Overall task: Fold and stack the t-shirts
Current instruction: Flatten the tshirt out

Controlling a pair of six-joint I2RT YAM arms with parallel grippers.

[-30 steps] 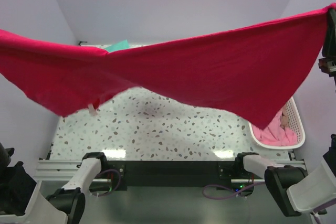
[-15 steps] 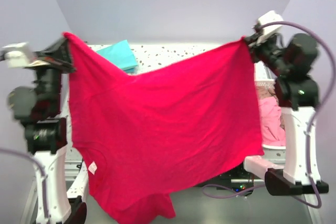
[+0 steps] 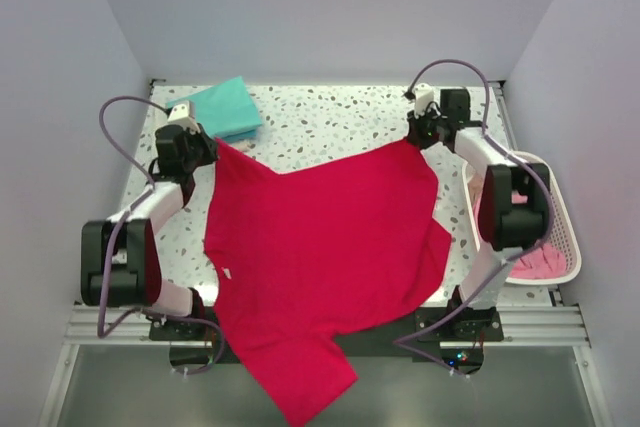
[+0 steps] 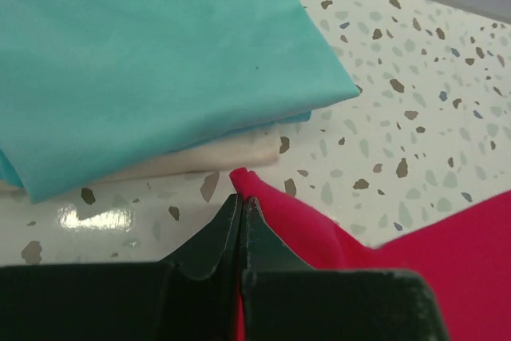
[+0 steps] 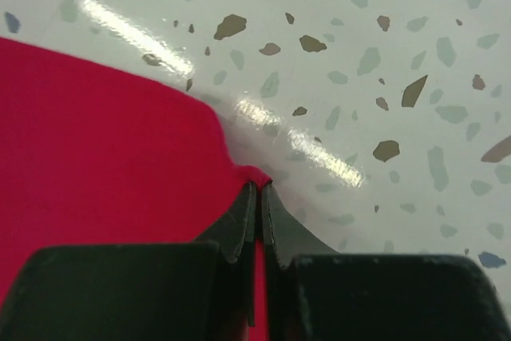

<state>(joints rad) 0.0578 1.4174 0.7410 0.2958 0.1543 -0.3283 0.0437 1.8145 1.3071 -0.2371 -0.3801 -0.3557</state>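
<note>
1. Two far corners of the red tee (image 3: 320, 237) are pinched, one in each gripper. The left gripper (image 4: 241, 205) is clamped on the corner just beside the folded teal tee (image 4: 144, 53) and the cream tee (image 4: 207, 157) under it. The right gripper (image 5: 259, 193) is clamped on the opposite corner, low over the table (image 3: 330, 117).
2. Most of the red tee is spread on the table between the arms; its near end is draped over the near edge.
3. The step in hand is judged to be the laying-out before the first fold.
4. The far hem should be held taut between the two grips, so that no slack is set down as a crease.
5. The cloth is best drawn farther back before release, so that the hanging end is brought onto the table.
6. The left corner should be steered clear of the teal tee, lest the folded pile be shifted.
7. Both corners should be let go together, low, once the cloth is seen to lie flat.
</note>
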